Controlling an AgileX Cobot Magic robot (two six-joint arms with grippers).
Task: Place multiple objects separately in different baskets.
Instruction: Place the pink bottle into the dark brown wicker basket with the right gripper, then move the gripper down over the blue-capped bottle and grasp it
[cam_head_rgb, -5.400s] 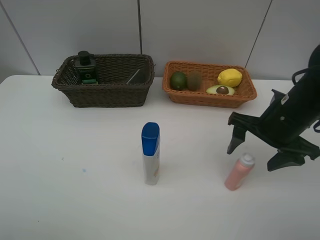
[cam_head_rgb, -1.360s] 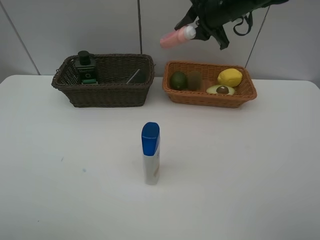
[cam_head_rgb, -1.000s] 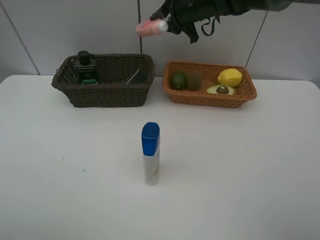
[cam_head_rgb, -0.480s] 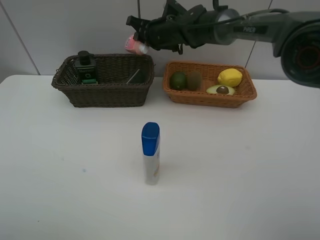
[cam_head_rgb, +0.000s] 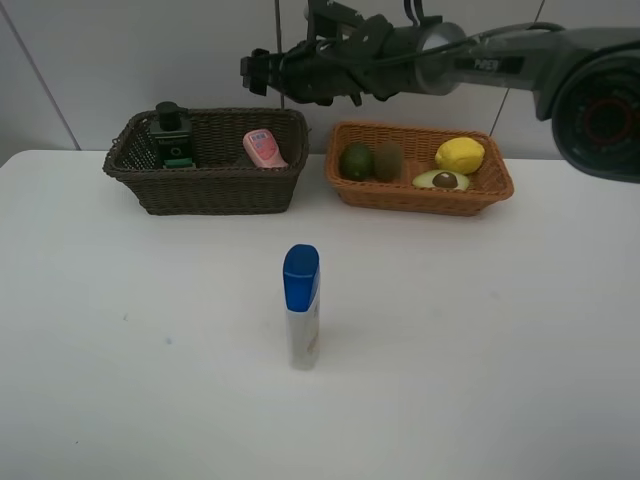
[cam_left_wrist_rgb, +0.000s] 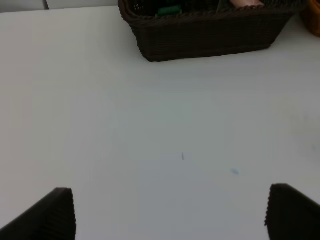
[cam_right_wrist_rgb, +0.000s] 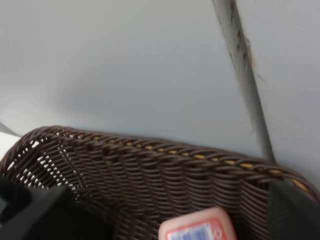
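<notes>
The pink bottle (cam_head_rgb: 264, 148) lies inside the dark brown basket (cam_head_rgb: 205, 185), near its right end, and shows below the jaws in the right wrist view (cam_right_wrist_rgb: 197, 229). My right gripper (cam_head_rgb: 275, 60) hovers above that basket, open and empty. A dark green pump bottle (cam_head_rgb: 172, 135) stands at the basket's left end. The orange basket (cam_head_rgb: 418, 195) holds a green avocado (cam_head_rgb: 356, 160), a kiwi (cam_head_rgb: 388, 160), a lemon (cam_head_rgb: 459, 155) and a halved avocado (cam_head_rgb: 441, 180). A blue-capped white bottle (cam_head_rgb: 301, 307) stands upright mid-table. My left gripper (cam_left_wrist_rgb: 170, 215) is open over bare table.
The two baskets stand side by side at the back of the white table (cam_head_rgb: 480, 330), close to the grey wall. In the left wrist view the dark basket (cam_left_wrist_rgb: 210, 35) is ahead of the left gripper, at a distance.
My right gripper carried the pink bottle leftward over the dark brown basket, then opened. The bottle dropped out of it and now lies in that basket.
</notes>
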